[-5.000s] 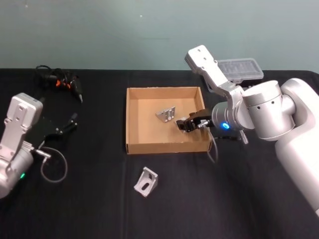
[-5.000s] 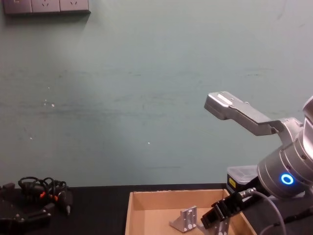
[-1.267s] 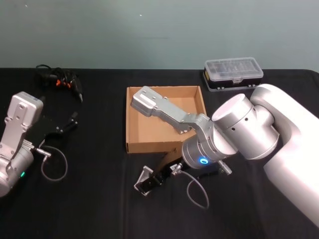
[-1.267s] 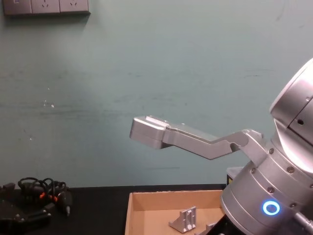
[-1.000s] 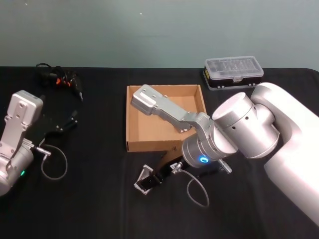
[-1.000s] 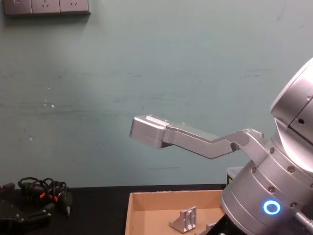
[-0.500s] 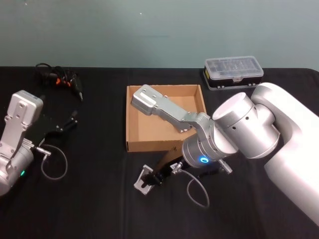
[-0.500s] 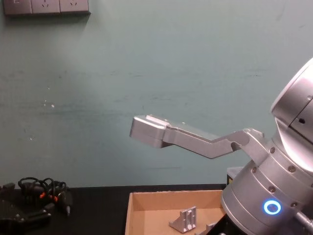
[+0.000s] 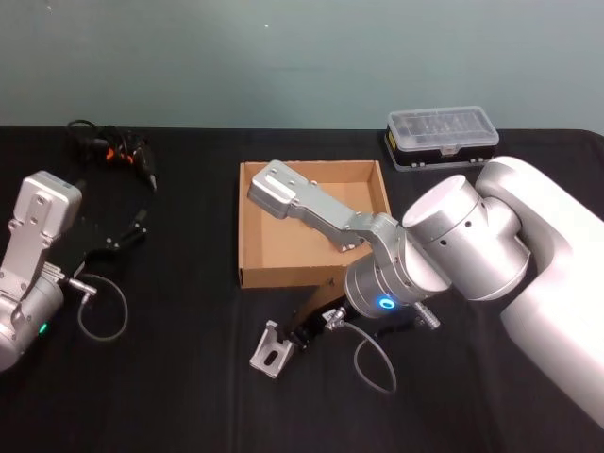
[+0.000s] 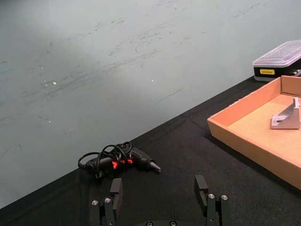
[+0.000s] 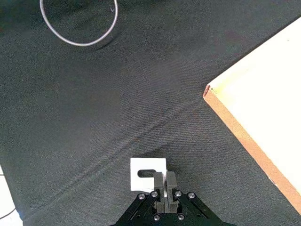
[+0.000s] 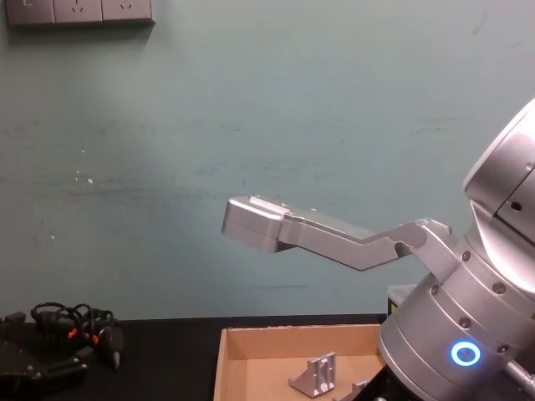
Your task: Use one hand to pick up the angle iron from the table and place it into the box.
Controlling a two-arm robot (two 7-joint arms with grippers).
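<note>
1. The right claw is clamped narrowly on the angle iron, down at the bench, just in front of the box.
2. The left claw rests wide at the bench's left.

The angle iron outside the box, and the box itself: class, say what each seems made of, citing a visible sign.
The angle iron: probably bare metal, perhaps aluminium; pale silvery-grey, slotted hole. The box: cardboard, matte tan; thin walls with raw cut edges.
</note>
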